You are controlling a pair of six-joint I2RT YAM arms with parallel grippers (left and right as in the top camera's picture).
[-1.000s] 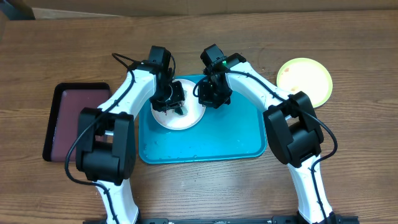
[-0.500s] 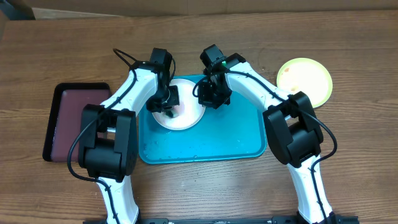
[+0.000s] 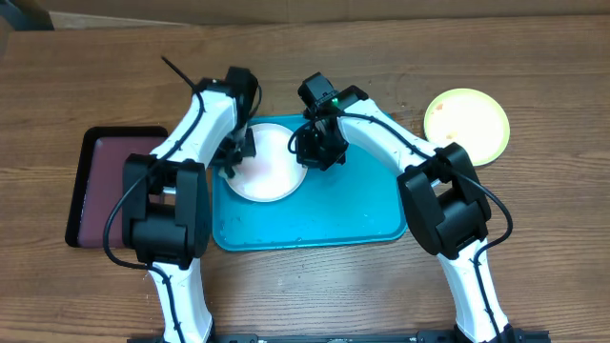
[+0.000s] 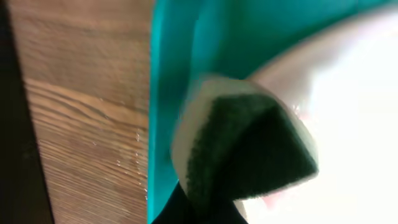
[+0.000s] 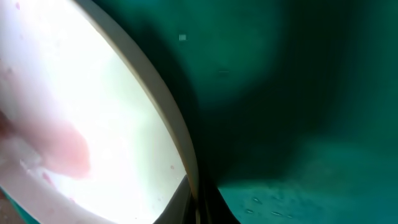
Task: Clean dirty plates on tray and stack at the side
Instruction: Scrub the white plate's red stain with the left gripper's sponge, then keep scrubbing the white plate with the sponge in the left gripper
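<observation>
A white plate [image 3: 269,164] lies in the upper left part of the turquoise tray [image 3: 334,214]. My right gripper [image 3: 307,152] is shut on the plate's right rim; the right wrist view shows the rim [image 5: 168,124] pinched between its fingers, with a pink smear on the plate. My left gripper [image 3: 232,157] is shut on a sponge with a dark green scrub face [image 4: 249,146], at the plate's left edge over the tray rim [image 4: 163,93]. A yellow-green plate [image 3: 467,124] with red-brown specks lies on the table to the right. The mint-blue plate is not in view.
A black tray with a maroon inside [image 3: 110,186] lies on the wooden table left of the turquoise tray. The turquoise tray's floor [image 5: 298,124] shows small wet marks. Both arms reach over the tray from the front edge.
My left gripper has slid the sponge from the plate's middle leftward to its left edge, uncovering the plate. The right gripper has stayed on the rim, shifting slightly left.
</observation>
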